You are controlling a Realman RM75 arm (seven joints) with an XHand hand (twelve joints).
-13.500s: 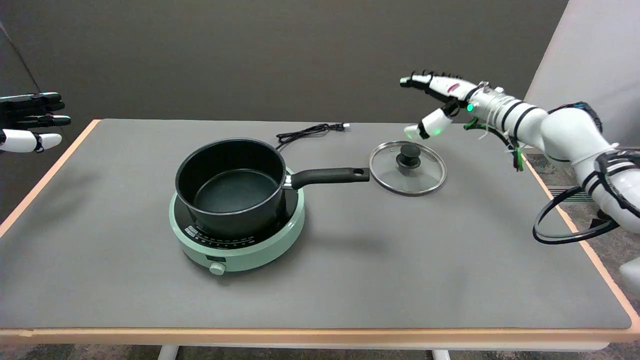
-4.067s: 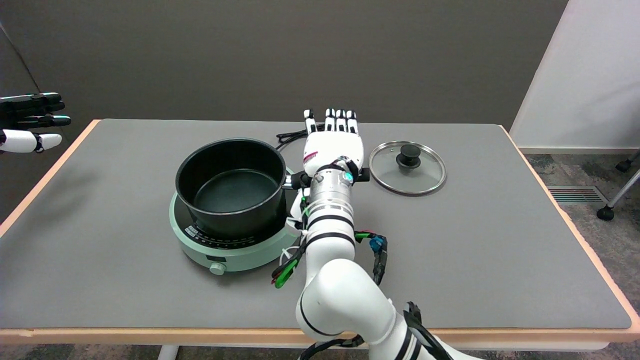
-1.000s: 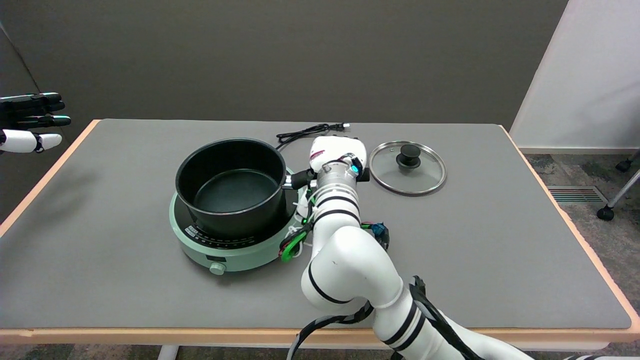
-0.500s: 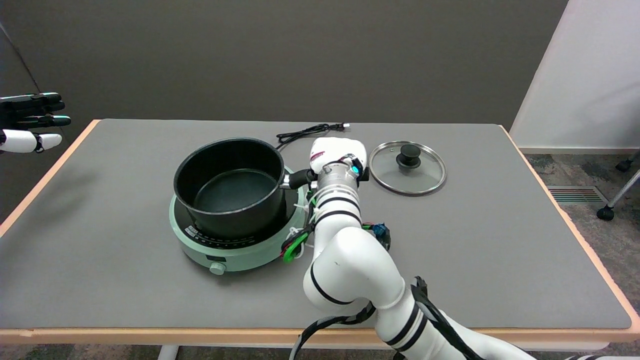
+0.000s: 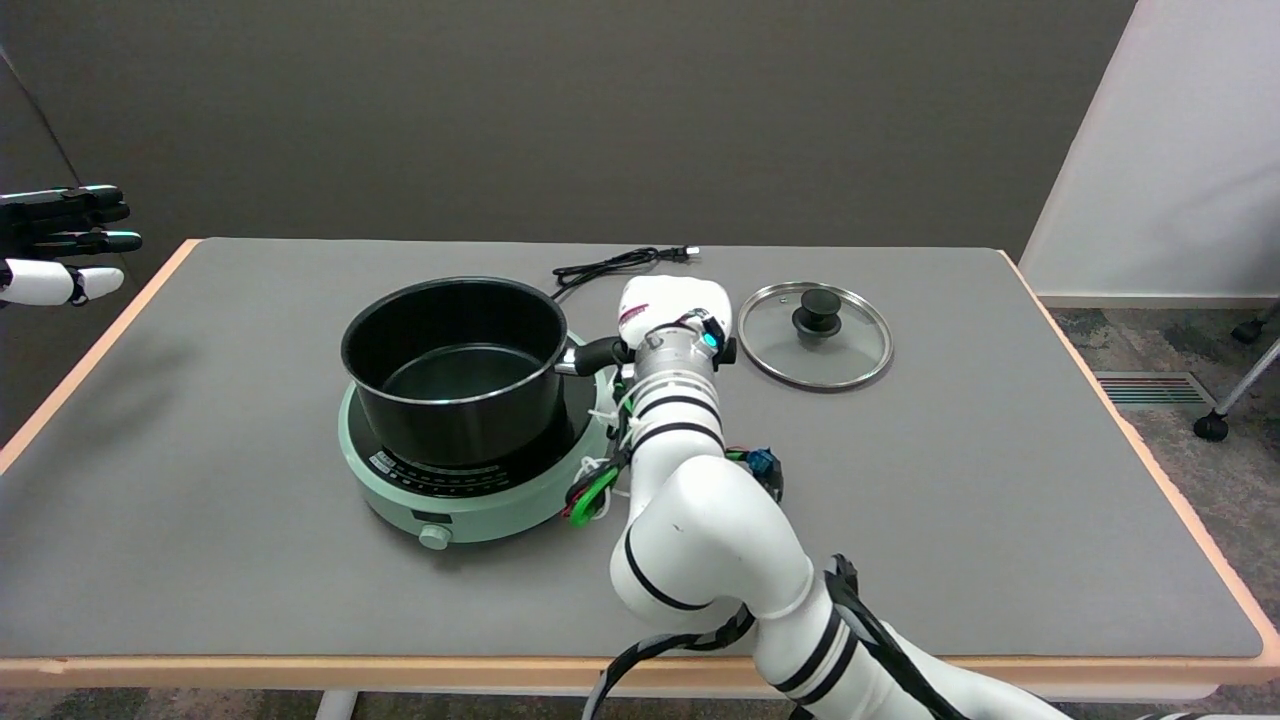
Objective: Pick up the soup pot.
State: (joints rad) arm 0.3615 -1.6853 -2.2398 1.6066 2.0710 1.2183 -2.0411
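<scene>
Head view: right hand (image 5: 672, 305) is wrapped over the handle of the soup pot (image 5: 455, 368), fingers curled under and gripping it. Pot sits tilted over the green cooker (image 5: 470, 480), toward the desk's (image 5: 950, 520) far edge, left of the glass lid (image 5: 815, 335).

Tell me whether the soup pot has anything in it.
Empty. The soup pot has its lid off, lying on the table, and its bare dark bottom shows all the way across.

White arm (image 5: 700, 520), black bands
</scene>
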